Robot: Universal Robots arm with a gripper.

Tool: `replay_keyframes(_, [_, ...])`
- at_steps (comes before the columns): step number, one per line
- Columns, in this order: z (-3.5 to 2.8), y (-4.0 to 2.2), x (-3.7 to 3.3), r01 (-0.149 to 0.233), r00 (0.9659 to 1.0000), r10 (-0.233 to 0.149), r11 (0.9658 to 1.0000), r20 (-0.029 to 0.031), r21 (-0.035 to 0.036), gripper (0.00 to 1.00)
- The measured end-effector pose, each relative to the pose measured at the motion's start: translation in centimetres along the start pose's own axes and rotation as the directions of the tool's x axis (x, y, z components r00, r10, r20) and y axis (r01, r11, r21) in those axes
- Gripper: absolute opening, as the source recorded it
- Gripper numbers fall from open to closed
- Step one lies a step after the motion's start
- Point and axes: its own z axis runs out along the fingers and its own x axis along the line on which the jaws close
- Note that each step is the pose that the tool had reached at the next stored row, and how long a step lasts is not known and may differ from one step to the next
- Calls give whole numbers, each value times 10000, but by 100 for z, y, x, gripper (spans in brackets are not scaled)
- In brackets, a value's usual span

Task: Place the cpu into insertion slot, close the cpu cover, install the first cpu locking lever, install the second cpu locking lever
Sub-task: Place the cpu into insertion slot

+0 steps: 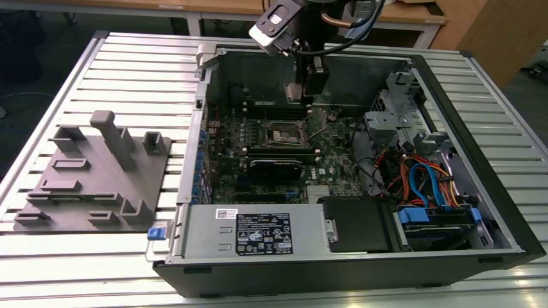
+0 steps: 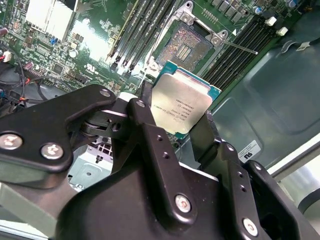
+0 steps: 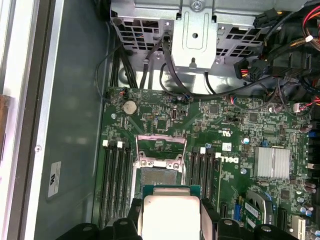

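Fingers [image 2: 150,132]: black, nearest the lens in the second wrist view; the gripper [image 2: 175,117] pinches the cpu [image 2: 182,100] by two opposite edges.
Cpu: pale metal face with a green rim, held between the fingertips and clear of the board; in the first wrist view the cpu [image 3: 169,215] is seen face-on.
Insertion slot [image 2: 185,47]: just beyond the fingertips, bare, its contact field plain in the second wrist view; in the first wrist view the insertion slot [image 3: 159,175] shows past the cpu's edge.
Cpu cover [image 3: 161,145]: stands raised on the slot's side away from the fingers.
Lever [image 2: 237,46]: thin rod slanting off beside the slot.
Memory slots [image 3: 115,175]: long black rows on both sides of the slot.
Exterior view: the gripper [image 1: 299,90] hangs inside the open computer case [image 1: 342,276], near the insertion slot [image 1: 283,133]; a grey fixture block [image 1: 94,179] lies on the table [image 1: 86,276], well apart from the fingers, at the exterior view's left.
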Motion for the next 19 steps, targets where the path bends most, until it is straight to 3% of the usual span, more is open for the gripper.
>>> replay_keyframes(10, [14,-1,0,0,10000,0,10000,-4,-2,54])
replay_keyframes(19, [162,-9,-3,0,10000,0,10000,0,0,54])
